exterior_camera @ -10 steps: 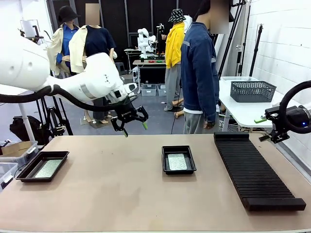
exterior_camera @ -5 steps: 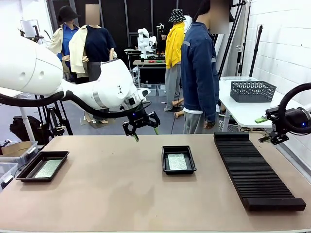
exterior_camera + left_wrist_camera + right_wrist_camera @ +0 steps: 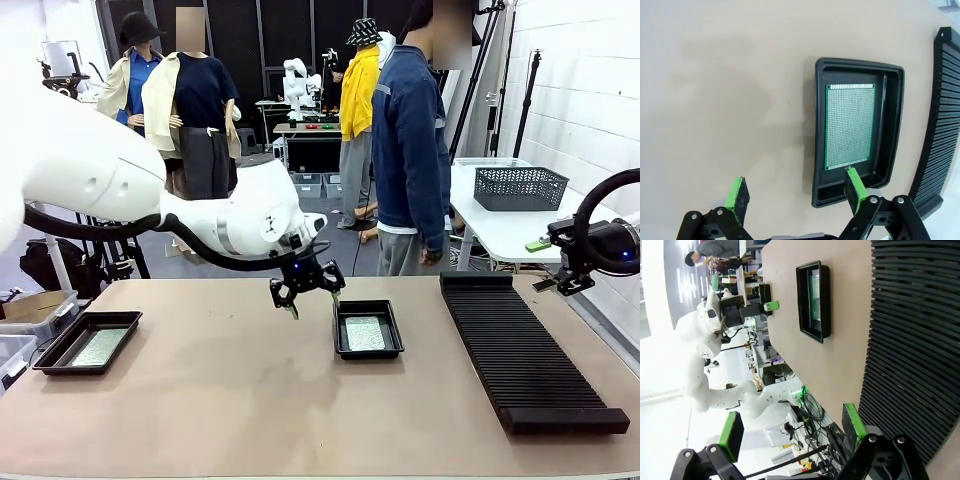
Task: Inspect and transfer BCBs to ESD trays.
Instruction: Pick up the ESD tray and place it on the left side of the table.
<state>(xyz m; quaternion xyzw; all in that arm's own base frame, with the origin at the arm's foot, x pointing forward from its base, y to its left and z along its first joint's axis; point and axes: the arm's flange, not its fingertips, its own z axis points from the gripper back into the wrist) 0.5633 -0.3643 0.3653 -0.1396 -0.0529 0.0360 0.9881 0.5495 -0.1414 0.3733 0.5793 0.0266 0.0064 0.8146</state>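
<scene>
Two black ESD trays lie on the table, each with a green BCB flat inside. The middle tray (image 3: 368, 350) holds one board (image 3: 365, 333); the left tray (image 3: 60, 356) holds another board (image 3: 100, 346). My left gripper (image 3: 312, 303) hangs open and empty just left of the middle tray, a little above the table. From the left wrist, that gripper (image 3: 796, 192) straddles the tray's (image 3: 860, 64) near left rim, with the board (image 3: 850, 125) ahead. My right gripper (image 3: 541, 266) is open and empty by the rack's far right end. The right wrist view shows the gripper (image 3: 791, 429), tray (image 3: 805, 305) and board (image 3: 816, 295).
A long black ribbed rack (image 3: 530, 350) runs along the table's right side and also appears in both wrist views (image 3: 945, 125) (image 3: 915, 340). A person (image 3: 410, 150) stands at the far edge. A mesh basket (image 3: 520, 187) sits on a side table behind.
My left arm has swung right and down, from the far left-middle of the table to just beside the middle tray. Its jaws stayed open. The right arm has not moved.
</scene>
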